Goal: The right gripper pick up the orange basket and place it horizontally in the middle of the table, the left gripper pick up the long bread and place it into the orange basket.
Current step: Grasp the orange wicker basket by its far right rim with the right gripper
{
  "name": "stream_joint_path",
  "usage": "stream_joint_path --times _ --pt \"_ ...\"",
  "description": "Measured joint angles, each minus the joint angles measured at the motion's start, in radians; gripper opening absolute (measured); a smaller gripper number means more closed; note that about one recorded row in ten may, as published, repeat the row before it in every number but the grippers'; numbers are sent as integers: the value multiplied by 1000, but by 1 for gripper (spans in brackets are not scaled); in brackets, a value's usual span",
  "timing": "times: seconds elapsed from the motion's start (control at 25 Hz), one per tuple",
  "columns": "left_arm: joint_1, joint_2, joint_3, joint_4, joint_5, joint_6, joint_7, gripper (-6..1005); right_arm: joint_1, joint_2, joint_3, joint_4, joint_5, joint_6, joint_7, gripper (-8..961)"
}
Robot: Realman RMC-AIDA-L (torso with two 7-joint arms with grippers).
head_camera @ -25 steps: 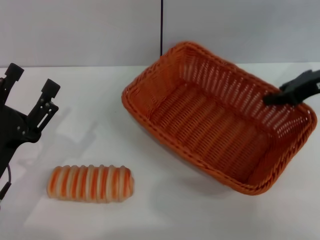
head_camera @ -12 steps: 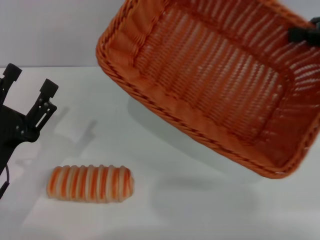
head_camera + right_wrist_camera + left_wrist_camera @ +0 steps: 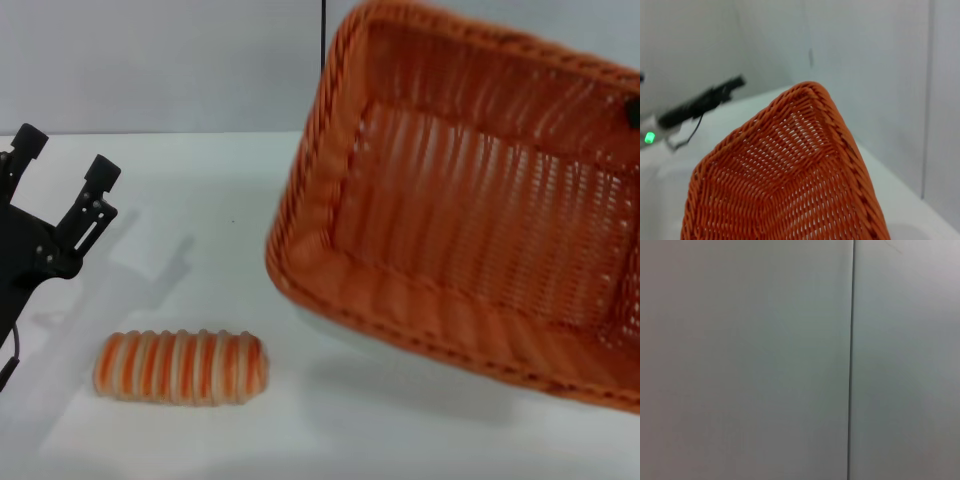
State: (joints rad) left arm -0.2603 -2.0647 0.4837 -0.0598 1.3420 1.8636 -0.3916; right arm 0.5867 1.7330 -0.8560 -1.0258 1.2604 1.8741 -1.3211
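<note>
The orange basket [image 3: 480, 210] hangs in the air over the right half of the table [image 3: 200, 210], tilted with its open side toward the head camera. A small black part of my right gripper [image 3: 634, 112] shows at its far right rim, holding it up. The lower middle of the right wrist view shows a corner of the orange basket [image 3: 790, 175]. The long bread [image 3: 181, 367], striped orange and cream, lies on the table at the front left. My left gripper [image 3: 66, 156] hovers open at the left edge, behind the bread and apart from it.
A grey wall with a dark vertical seam [image 3: 323, 50] stands behind the table. The left wrist view shows only that wall and the seam [image 3: 850, 360]. In the right wrist view the left arm [image 3: 700, 105] shows farther off.
The basket has risen off the table, turned, and swung toward the right and nearer the head camera. The bread and the left gripper have stayed put.
</note>
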Motion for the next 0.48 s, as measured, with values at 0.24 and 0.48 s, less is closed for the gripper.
stream_joint_path --times 0.24,0.48 --pt "2 -2 -1 -10 -2 -4 -1 747 40 10 -78 -12 -99 -2 -74 154" --pt "6 -4 -1 -25 0 -13 -1 744 90 60 -72 46 -235 -10 -184 154"
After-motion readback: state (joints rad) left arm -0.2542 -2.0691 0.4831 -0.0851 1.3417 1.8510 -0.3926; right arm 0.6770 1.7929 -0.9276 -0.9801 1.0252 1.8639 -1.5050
